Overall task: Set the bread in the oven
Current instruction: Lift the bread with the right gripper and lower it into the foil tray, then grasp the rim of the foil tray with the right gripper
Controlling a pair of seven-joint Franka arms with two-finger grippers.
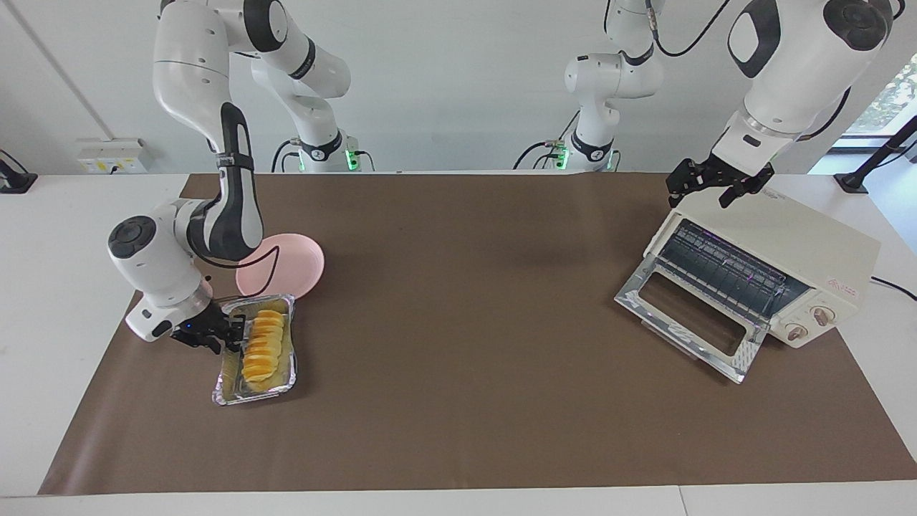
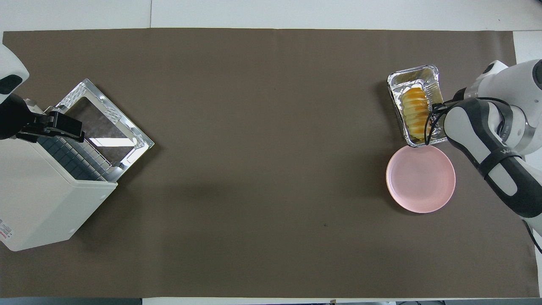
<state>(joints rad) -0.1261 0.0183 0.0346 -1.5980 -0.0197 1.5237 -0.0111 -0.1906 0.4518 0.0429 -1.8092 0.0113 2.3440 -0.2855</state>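
Note:
The bread [image 1: 261, 350] [image 2: 415, 114], a ridged golden-yellow loaf, lies in a silver foil tray [image 1: 254, 396] [image 2: 413, 72] at the right arm's end of the table. My right gripper [image 1: 233, 334] [image 2: 434, 109] is low beside the loaf, closing on the tray's long rim. The cream oven [image 1: 788, 236] [image 2: 42, 199] stands at the left arm's end, its glass door [image 1: 688, 322] [image 2: 106, 123] folded down and the rack showing. Over the oven's top corner my left gripper [image 1: 716, 188] [image 2: 78, 130] hangs open, holding nothing.
A round pink plate [image 1: 294, 261] [image 2: 420, 178] lies beside the foil tray, nearer to the robots. A brown mat [image 1: 458, 301] covers the table between tray and oven. The oven's cable runs off the table's end.

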